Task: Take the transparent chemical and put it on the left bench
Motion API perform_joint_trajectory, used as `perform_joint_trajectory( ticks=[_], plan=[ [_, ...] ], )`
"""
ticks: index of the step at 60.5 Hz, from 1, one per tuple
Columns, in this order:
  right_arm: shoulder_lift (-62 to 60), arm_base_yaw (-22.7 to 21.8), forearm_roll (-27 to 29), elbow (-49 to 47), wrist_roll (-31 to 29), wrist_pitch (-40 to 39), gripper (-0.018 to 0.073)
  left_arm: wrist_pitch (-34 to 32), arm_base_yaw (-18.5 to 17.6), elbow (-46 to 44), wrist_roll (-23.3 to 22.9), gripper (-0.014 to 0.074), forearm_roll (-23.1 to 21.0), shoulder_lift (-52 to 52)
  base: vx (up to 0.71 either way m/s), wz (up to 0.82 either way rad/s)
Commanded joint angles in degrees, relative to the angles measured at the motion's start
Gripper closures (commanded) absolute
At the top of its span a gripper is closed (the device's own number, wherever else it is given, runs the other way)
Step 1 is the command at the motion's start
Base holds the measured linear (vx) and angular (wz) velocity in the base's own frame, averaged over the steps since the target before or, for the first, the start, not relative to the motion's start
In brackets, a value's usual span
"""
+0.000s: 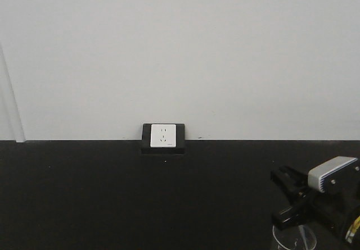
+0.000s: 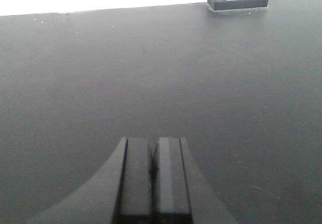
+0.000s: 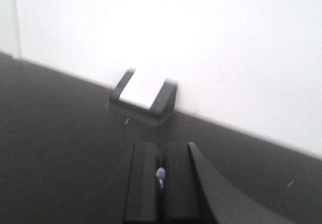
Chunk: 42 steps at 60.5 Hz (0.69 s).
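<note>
Showing at 5 o'clock of the front view, the transparent chemical (image 1: pixel 292 240) stands free of the clenched, empty right gripper (image 3: pixel 161 151). The left gripper (image 2: pixel 153 144) is clenched on nothing over the black worktop (image 1: pixel 84 194). A white power socket (image 1: pixel 163 136) sits near the middle of the front view.

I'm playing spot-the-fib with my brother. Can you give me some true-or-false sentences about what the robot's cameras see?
1. A white socket sits where the black worktop meets the wall. True.
2. The left gripper is holding a glass. False: its jaws are shut together with nothing between them.
3. The right gripper has its jaws pinched on a bit of clear glass. False: its jaws are shut with no glass between them.
4. The glass beaker stands right next to the socket. False: it is far off, at the bottom right of the front view.
5. Three white bins stand on the worktop. False: no bins are in view.
</note>
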Motion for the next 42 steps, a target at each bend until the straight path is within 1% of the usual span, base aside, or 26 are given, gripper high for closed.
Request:
perform_joint_trajectory(
  ticks=[1,6,11,13,15,16,22,28,33,39,42],
  plan=[
    [-9.47,0.03,1.08,-1.38,1.63,1.10,0.0564,-4.49,-0.10,0.93,-0.45,0.0600,-0.04,-1.10,0.00,0.00],
    [-15.82,0.03,1.03,-1.38,5.25,6.35,0.0564,-4.49,-0.10,0.93,-0.45,0.0600,-0.04,-1.10,0.00,0.00],
    [-22.72,0.03,0.98,-1.38,9.59,13.61,0.0564,-4.49,-0.10,0.93,-0.45,0.0600,-0.04,-1.10,0.00,0.00],
    [-26.01,0.03,0.62,-1.38,12.18,19.14,0.0564,-4.49,-0.10,0.93,-0.45,0.0600,-0.04,-1.10,0.00,0.00],
    [-28.22,0.03,0.55,-1.38,13.96,21.70,0.0564,-4.49,-0.10,0.93,-0.45,0.0600,-0.04,-1.10,0.00,0.00],
    [-29.81,0.03,0.46,-1.38,15.23,24.26,0.0564,-4.49,-0.10,0.93,-0.45,0.0600,-0.04,-1.10,0.00,0.00],
    [-36.16,0.03,0.35,-1.38,18.62,36.79,0.0564,-4.49,-0.10,0.93,-0.45,0.0600,-0.04,-1.10,0.00,0.00],
    [-41.37,0.16,0.40,-1.38,19.05,47.24,0.0564,-4.49,-0.10,0.93,-0.45,0.0600,-0.04,-1.10,0.00,0.00],
    [-44.30,1.22,0.53,-1.38,17.78,52.36,0.0564,-4.49,-0.10,0.93,-0.45,0.0600,-0.04,-1.10,0.00,0.00],
    [-46.75,4.50,1.43,-1.38,15.34,56.12,0.0564,-4.49,-0.10,0.93,-0.45,0.0600,-0.04,-1.10,0.00,0.00],
    [-47.64,7.25,2.64,-1.38,13.92,57.81,0.0564,-4.49,-0.10,0.93,-0.45,0.0600,-0.04,-1.10,0.00,0.00]
  ],
)
